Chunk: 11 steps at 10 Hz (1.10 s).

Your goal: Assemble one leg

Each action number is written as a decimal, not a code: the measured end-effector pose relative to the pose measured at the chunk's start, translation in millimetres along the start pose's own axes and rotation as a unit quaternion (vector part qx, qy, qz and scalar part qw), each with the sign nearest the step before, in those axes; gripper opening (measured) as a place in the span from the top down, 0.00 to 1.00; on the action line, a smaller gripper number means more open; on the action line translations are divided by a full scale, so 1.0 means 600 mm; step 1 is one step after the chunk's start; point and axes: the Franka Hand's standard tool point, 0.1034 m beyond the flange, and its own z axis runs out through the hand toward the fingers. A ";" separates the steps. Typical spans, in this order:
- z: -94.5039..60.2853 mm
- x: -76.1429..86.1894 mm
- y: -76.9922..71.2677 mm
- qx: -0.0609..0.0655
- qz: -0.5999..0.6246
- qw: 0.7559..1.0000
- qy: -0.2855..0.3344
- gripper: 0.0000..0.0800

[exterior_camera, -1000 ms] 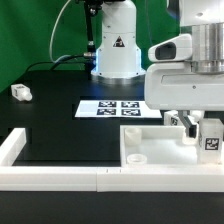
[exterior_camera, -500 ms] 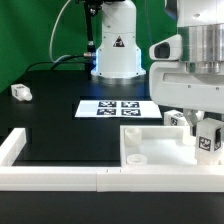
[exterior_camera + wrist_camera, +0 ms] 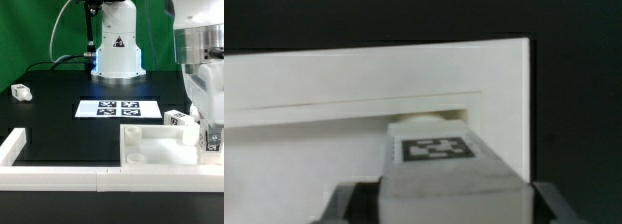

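Presently: gripper [image 3: 441, 195] pinching the leg [image 3: 439, 158] upright, tag facing the wrist camera, at the near right corner of the square panel [image 3: 150, 150] on the exterior view's right. Not visibly seated; tightening judged under way. Another leg [image 3: 20, 92] lying well apart.

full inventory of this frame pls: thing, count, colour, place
panel: 1, white, flat on the table at the exterior view's right, inside the rails
leg: 1 in the claw, white with a tag, in the panel
leg: 1, white with tag, at the panel's far edge
leg: 1, white, lying far on the exterior view's left
rails: white, along the table's near edge and the exterior view's left
marker board: 1, white, table middle
table: 1, black
arm base: 1, white, at the back
claw: 1, shut on a leg
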 end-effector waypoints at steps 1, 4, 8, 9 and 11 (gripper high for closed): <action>0.000 0.001 0.000 0.000 0.025 1.000 0.000 0.64; 0.001 0.001 0.001 0.000 0.034 0.999 0.001 0.53; -0.060 -0.015 -0.011 0.018 -0.023 0.999 -0.013 0.21; -0.083 -0.020 -0.017 0.020 -0.025 0.999 -0.019 0.19; -0.084 -0.018 -0.019 0.021 -0.024 0.999 -0.019 0.19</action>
